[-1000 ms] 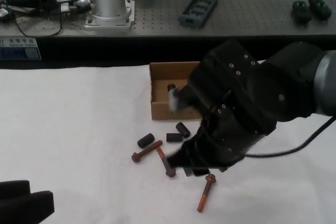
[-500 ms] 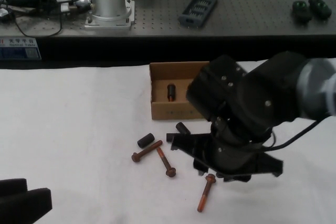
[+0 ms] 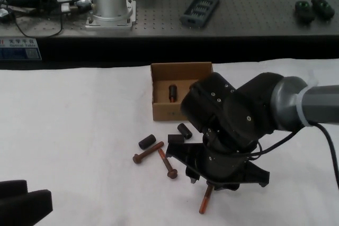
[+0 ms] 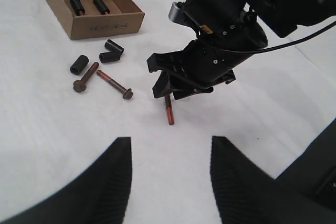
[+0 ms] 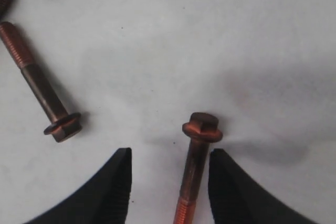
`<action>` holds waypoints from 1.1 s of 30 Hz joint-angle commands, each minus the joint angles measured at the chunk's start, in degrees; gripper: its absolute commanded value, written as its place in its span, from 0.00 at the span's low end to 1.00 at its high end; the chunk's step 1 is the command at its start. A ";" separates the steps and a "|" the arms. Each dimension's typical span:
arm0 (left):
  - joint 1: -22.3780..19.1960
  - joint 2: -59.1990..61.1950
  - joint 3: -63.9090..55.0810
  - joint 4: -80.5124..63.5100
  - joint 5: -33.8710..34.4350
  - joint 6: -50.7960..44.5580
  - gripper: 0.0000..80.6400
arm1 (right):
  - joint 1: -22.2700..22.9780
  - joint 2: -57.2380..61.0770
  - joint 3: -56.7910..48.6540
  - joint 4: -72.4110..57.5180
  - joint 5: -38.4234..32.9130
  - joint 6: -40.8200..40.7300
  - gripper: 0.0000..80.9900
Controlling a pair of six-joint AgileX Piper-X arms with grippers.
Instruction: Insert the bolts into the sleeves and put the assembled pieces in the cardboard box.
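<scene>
Bolt [image 5: 195,166]: lies flat on the white surface [image 3: 74,125]. Its shank is between the fingers of the right end effector [image 5: 169,153] and its head is just past the fingertips.
Right end effector: low over the surface, fingers apart with one on each side of the shank, not clamped on it.
Two other bolts [image 4: 114,84]: flat in a V with their tips close together, just beside the right end effector on the left arm's side.
Sleeves [image 4: 107,57]: three loose black ones, a little beyond those bolts and farther from the right end effector.
Cardboard box [image 4: 105,24]: beyond the sleeves, open-topped, with two assembled pieces [image 4: 77,4] lying side by side inside.
Left end effector [image 4: 169,145]: fingers apart and holding nothing, well apart from the right end effector and the bolt.
</scene>
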 commanded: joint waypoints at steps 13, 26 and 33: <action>0.04 0.32 -0.64 -0.32 -0.34 0.29 0.43 | -0.29 3.21 -0.26 -2.07 -0.43 0.28 0.41; 0.04 0.32 -0.64 -0.10 -0.68 0.77 0.43 | -0.29 2.80 -0.26 -2.22 -2.76 -4.64 0.02; 0.04 0.32 -0.64 2.77 -2.03 7.03 0.43 | -0.29 -3.11 -0.26 2.78 -4.12 -15.90 0.02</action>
